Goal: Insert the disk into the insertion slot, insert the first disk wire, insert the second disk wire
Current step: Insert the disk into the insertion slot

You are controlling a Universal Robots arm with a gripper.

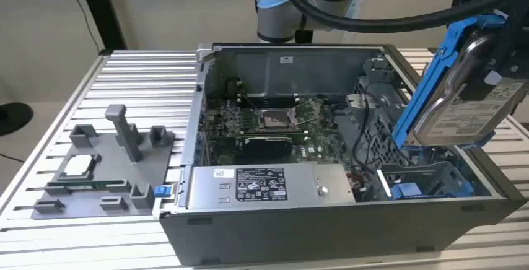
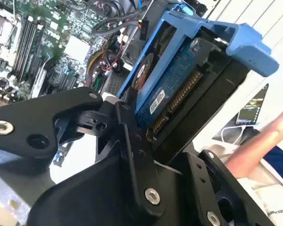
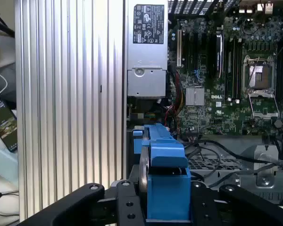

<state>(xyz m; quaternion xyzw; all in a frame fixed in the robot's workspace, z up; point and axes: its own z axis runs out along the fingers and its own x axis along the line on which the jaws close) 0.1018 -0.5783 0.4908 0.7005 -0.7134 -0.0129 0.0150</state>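
I had the arm [image 1: 281, 10] up high, its tool [image 3: 166, 203] clamped from both sides on the tilted disk [image 1: 459, 96].

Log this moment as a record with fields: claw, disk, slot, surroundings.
claw: shut on the disk's blue frame
disk: tilted, raised over the open computer case at the exterior view's right, not in the slot
insertion slot: inside the case below the disk, no drive seen in it
power supply box: inside the case, to the exterior view's left of the slot
table: ribbed metal, with a grey fixture on it
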